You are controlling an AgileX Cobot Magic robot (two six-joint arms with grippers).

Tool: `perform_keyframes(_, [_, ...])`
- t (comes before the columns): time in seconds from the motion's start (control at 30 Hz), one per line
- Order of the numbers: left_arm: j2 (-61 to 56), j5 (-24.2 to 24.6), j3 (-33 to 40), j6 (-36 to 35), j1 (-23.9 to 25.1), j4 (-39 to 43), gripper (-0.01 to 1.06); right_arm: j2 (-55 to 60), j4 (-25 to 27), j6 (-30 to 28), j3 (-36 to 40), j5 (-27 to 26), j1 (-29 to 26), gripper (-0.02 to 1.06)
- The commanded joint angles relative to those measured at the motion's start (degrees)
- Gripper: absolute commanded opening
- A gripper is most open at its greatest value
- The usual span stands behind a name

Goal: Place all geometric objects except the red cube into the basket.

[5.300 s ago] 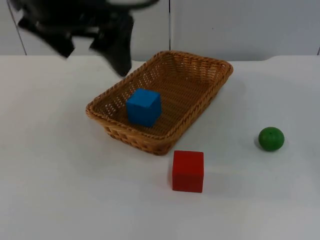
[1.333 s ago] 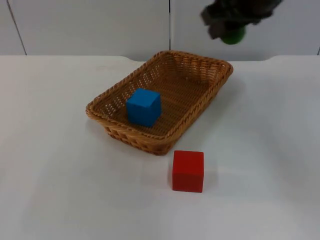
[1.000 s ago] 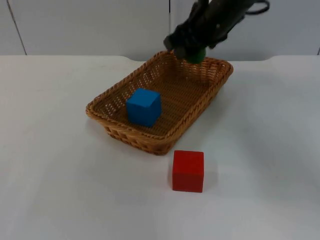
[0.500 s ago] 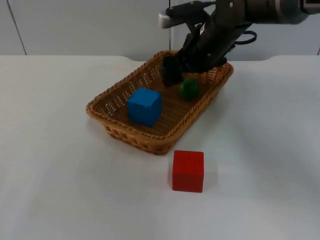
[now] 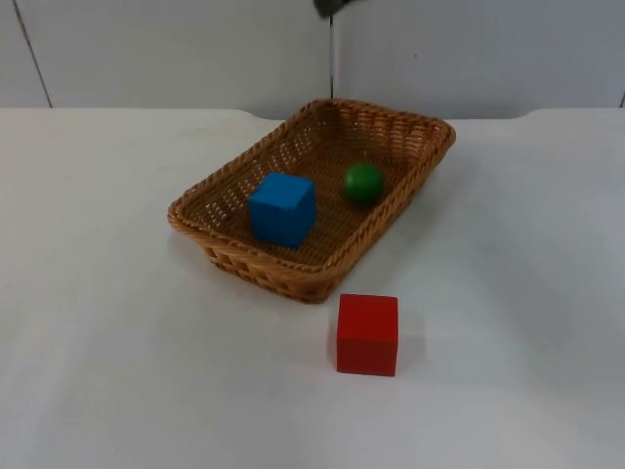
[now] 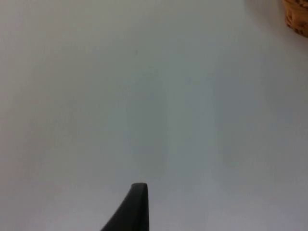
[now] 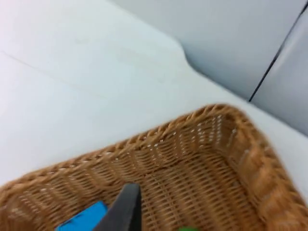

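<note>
We see green ball [image 5: 363, 183] and blue cube [image 5: 281, 208] inside wicker basket [image 5: 430, 147], red cube [image 5: 367, 334] on tabletop [image 5: 117, 342]; finger state of both grippers we cannot tell

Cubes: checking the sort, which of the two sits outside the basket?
The red cube, alone on the table in front of the basket. The blue cube lies inside.

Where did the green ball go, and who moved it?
The green ball left the table at the right, rode over in the right gripper, was let go, and now lies in the basket beside the blue cube. The right arm then pulled up and away. The red cube and basket stayed put; the blue cube barely budged.
</note>
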Motion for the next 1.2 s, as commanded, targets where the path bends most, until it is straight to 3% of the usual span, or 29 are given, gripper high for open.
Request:
perform_keyframes(0.0, [-0.4,-0.4,0.2,0.1,0.2,-0.7,1.05,-3.3,0.4,-0.3,-0.1,3.2,0.4,1.05])
perform_keyframes(0.2, [-0.6,-0.2,0.2,0.1,0.2,-0.9,1.05,-13.8,0.3,-0.3,6.5,4.8,0.4,1.05])
perform_keyframes(0.3, [-0.6,-0.2,0.2,0.1,0.2,-1.4,1.05,-21.8,0.3,-0.3,15.6,1.0,0.4,1.05])
perform_keyframes(0.37, [-0.6,-0.2,0.2,0.1,0.2,-1.5,1.05,-23.0,0.3,-0.3,17.3,0.2,0.4,1.05])
perform_keyframes(0.5, [-0.8,-0.2,0.1,0.1,0.2,-1.9,1.05,-32.5,0.4,-0.2,31.3,-5.7,0.4,1.05])
perform_keyframes(0.6, [-1.8,-0.2,0.0,0.6,0.2,-1.9,1.05,-36.4,1.3,-0.2,35.8,-6.9,0.4,1.05])
perform_keyframes(0.9, [-14.7,0.5,0.0,1.2,0.2,-1.9,1.05,-54.4,4.5,-0.2,52.3,-8.3,0.4,1.05])
perform_keyframes(1.17, [-28.7,4.3,0.0,-0.8,0.2,-4.1,1.05,-77.2,4.5,-0.2,68.4,-8.1,0.4,1.05])
